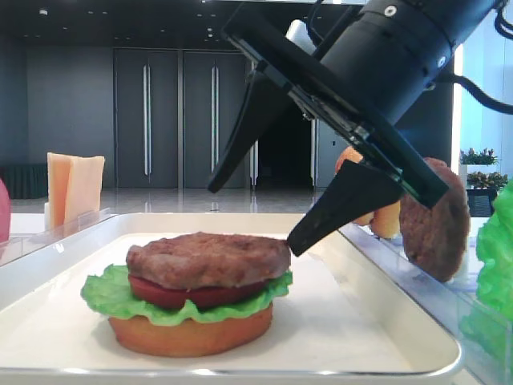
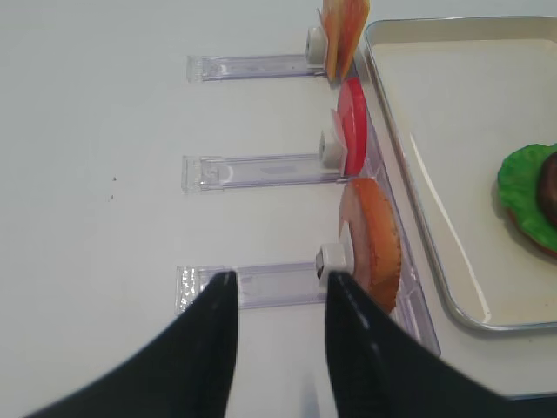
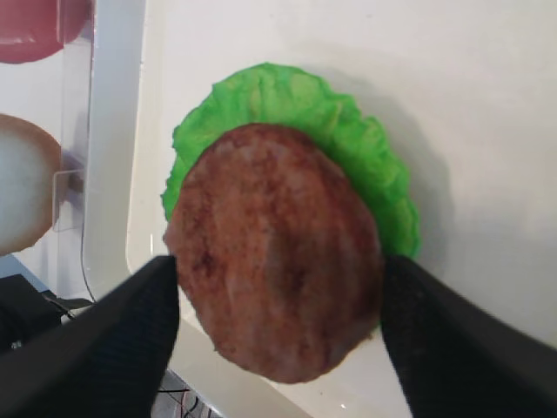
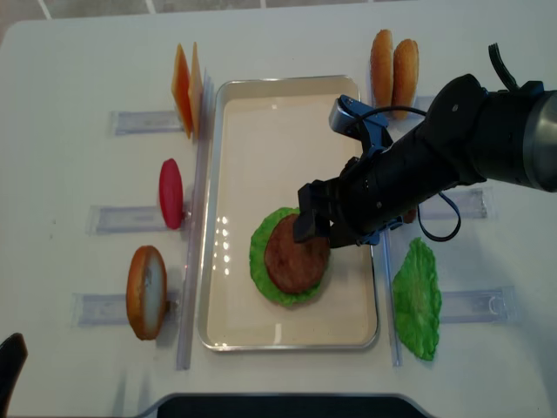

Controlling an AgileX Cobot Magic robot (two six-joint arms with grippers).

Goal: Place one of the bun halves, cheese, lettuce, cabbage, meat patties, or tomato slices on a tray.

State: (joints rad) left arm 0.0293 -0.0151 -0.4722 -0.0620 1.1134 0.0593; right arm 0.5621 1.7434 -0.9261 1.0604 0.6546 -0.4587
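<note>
At the centre of the tray, the meat patty tops the stacked lettuce, right claw spread wide astride it, apparently letting go; left claw, lower frame, is partly open, empty.

You get bright, even overhead light; glare streaks the tray rim (low view's dark background stays soft), wrist views slightly blurred.

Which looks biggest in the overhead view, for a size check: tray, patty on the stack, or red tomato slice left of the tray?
1. tray, by far the largest.
2. patty.
3. tomato slice, though it stands on edge and shows mostly its thin side, so its true face may be nearer the patty's.
</note>
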